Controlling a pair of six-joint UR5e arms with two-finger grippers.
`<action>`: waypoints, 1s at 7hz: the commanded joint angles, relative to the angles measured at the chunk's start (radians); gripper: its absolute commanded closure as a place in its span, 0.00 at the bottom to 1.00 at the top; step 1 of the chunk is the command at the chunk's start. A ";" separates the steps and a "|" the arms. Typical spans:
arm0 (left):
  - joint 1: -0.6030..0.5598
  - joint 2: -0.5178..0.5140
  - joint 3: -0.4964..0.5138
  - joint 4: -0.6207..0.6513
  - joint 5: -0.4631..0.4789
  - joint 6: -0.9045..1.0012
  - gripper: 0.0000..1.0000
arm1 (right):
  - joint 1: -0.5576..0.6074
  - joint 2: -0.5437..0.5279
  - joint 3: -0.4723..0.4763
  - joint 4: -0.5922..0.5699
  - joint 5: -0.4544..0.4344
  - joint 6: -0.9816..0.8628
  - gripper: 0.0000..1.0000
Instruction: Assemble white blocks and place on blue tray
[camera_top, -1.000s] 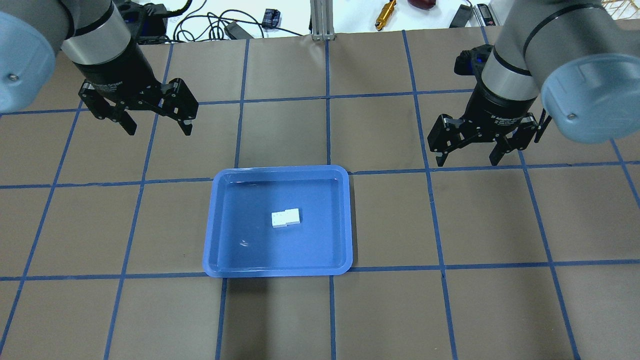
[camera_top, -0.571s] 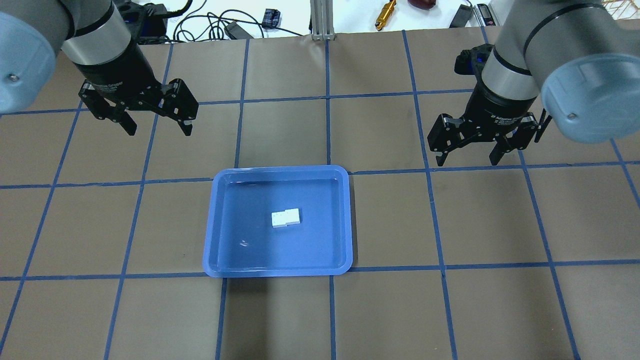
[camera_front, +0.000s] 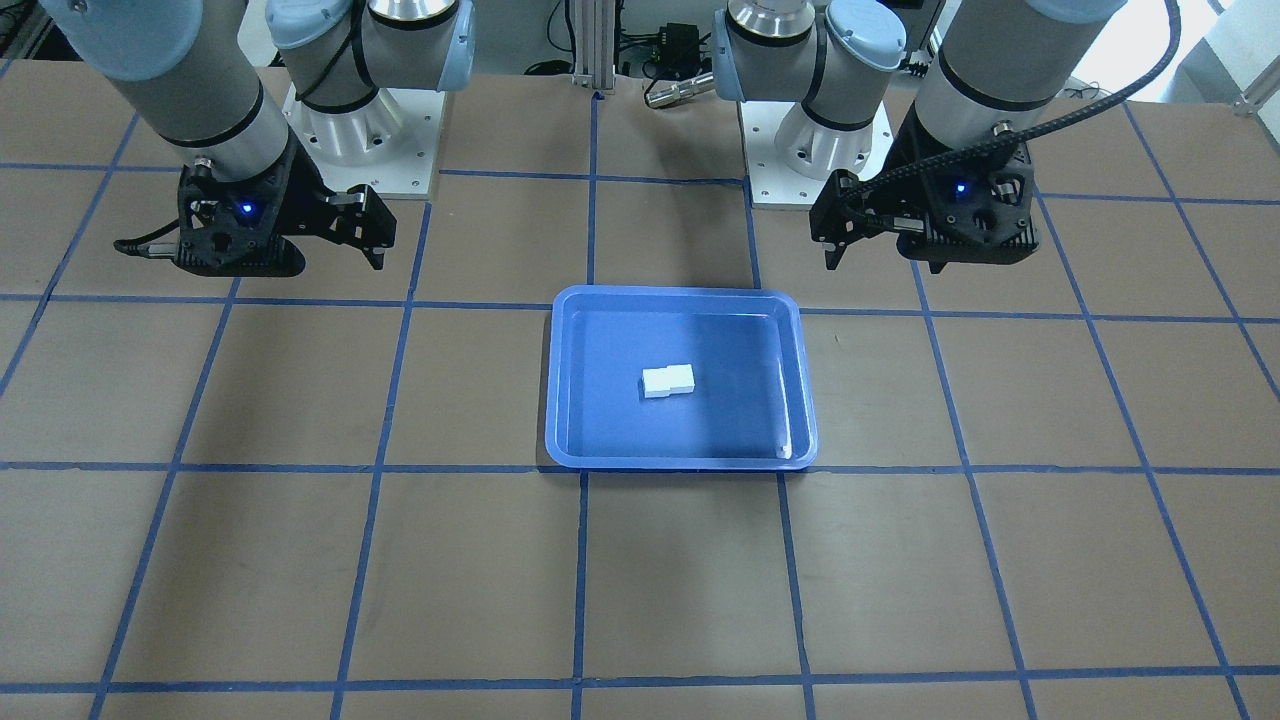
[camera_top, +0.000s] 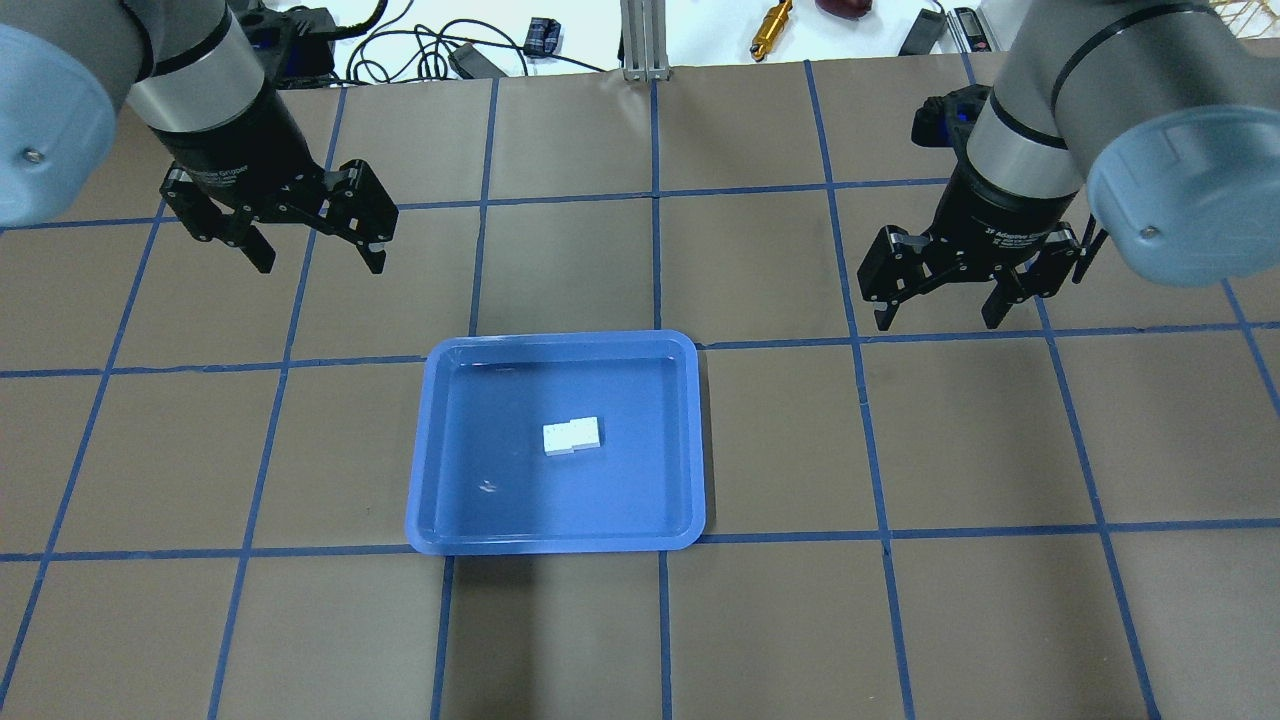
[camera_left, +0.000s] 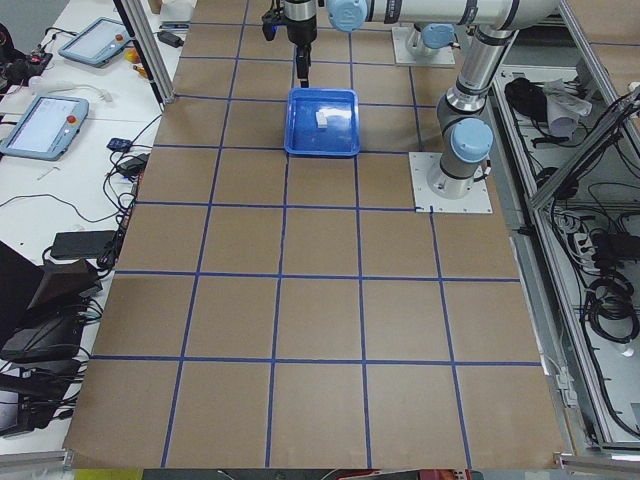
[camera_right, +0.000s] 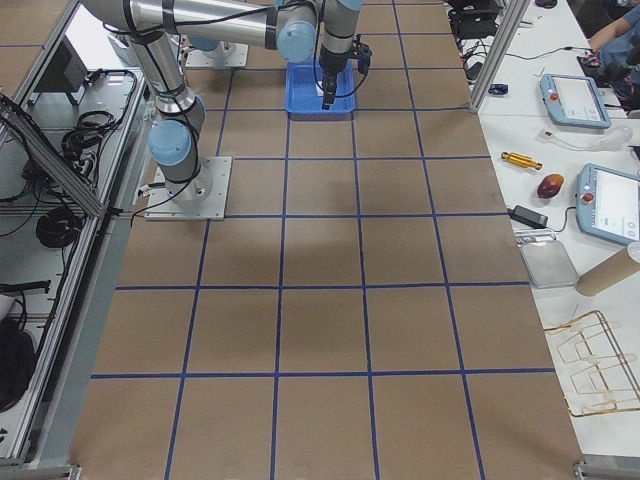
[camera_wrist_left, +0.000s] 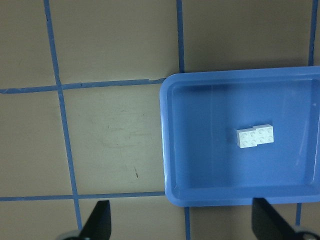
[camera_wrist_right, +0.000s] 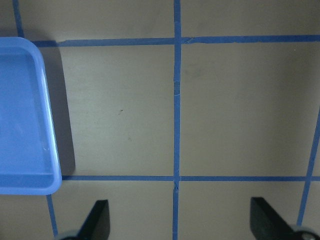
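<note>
From my station, the white blocks (camera_top: 573, 436) lie inside the blue tray (camera_top: 480, 420), near the middle of its floor and clear of the rim on every side. The left wrist camera shows them (camera_wrist_left: 255, 136) studs up and pressed side by side into one short bar, with a small step where one block sits a little out of line with the other. In the front camera the bar (camera_front: 668, 381) rests flat on the tray's floor (camera_front: 600, 400).

The tray sits on the bench (camera_top: 760, 620), roughly filling one square of the blue tape grid (camera_top: 656, 260).

The left arm (camera_top: 230, 130) hangs over the bench off to the tray's left, well apart from it. The left jaws are spread wide and hold nothing; their tips show at the bottom corners of the left wrist view, with tray and bar in sight between them.

The right arm (camera_top: 1010, 160) hangs off to the tray's right, also well apart. The right jaws are spread wide and hold nothing. The right wrist camera catches only one side of the tray (camera_wrist_right: 25, 125) at its left edge; the rest is bare brown bench and tape lines.

From the two end cameras the tray (camera_left: 305, 135) is small and far off, and the bar (camera_left: 323, 117) is probably that white speck in it; I can't make out more from there.
</note>
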 joint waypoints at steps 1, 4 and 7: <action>0.000 -0.003 -0.004 0.001 -0.002 0.000 0.00 | -0.002 -0.003 -0.011 0.001 -0.006 -0.001 0.00; 0.000 -0.002 -0.004 0.003 -0.002 0.000 0.00 | -0.003 -0.008 -0.063 -0.048 -0.051 0.015 0.00; 0.000 -0.003 -0.002 0.003 -0.002 0.000 0.00 | -0.002 -0.091 -0.060 -0.036 -0.051 0.045 0.00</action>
